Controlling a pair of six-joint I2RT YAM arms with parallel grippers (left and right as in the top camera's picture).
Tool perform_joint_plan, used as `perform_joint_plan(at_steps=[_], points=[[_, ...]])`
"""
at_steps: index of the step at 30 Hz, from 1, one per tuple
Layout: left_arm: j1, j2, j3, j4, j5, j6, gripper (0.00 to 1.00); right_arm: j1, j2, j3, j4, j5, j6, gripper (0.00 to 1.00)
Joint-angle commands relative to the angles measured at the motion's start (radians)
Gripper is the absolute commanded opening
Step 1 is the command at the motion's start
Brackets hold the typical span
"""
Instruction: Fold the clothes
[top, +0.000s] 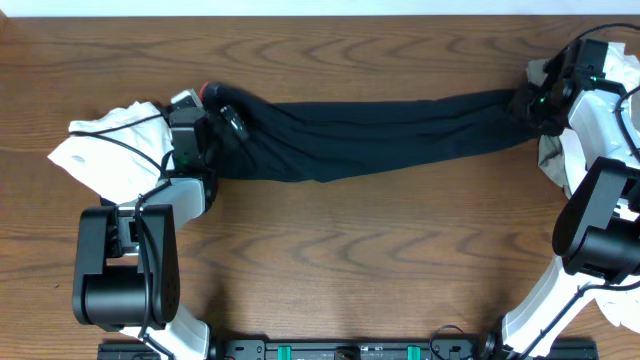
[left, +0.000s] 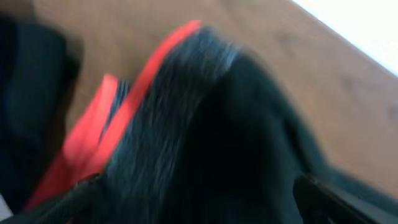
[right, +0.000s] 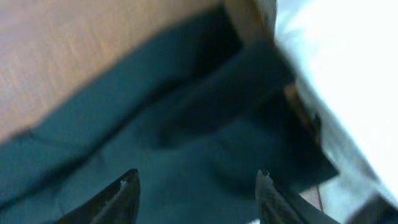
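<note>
Lengthwise across the worktop (top: 350, 250) lay the black pants (top: 380, 125), with the red waistband at the left gripper (top: 228, 122); that gripper was wide open. Over the leg ends, the right gripper (right: 196, 183) stood released, fingers apart. A white garment (top: 110, 150) lay near the waistband.

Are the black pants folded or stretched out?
Stretched out: the pants lie as one long strip across the table, nothing doubled over.

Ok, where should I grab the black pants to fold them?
I'd take the black pants at their ends: the red waistband from the left, the leg ends from the right. They lie stretched lengthwise across the table, one end toward each side.
</note>
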Motion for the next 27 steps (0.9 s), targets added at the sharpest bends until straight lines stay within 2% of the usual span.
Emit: perform_joint_plan(at_steps=[1,4,7,9,10,15,27], points=[[0.006,-0.044,0.012,-0.055,0.033,0.064,0.98,0.005,-0.003,0.043,-0.040,-0.008,-0.067,0.59],[0.006,-0.069,0.012,-0.098,0.033,0.077,0.98,0.006,-0.029,0.064,-0.073,-0.024,-0.084,0.59],[0.005,-0.077,0.012,-0.106,0.035,0.087,0.98,0.008,-0.068,0.079,-0.100,-0.122,-0.164,0.56],[0.005,-0.075,0.012,-0.148,0.036,0.088,0.98,0.010,-0.094,0.083,-0.145,-0.162,-0.219,0.52],[0.005,-0.074,0.012,-0.192,0.036,0.091,0.98,0.011,-0.100,0.083,-0.167,-0.154,-0.220,0.47],[0.003,-0.066,0.008,-0.360,0.036,0.091,0.98,0.013,-0.080,0.072,-0.235,-0.127,-0.246,0.35],[0.003,-0.066,0.008,-0.370,0.036,0.091,0.98,0.038,0.040,0.063,-0.155,-0.096,-0.249,0.36]])
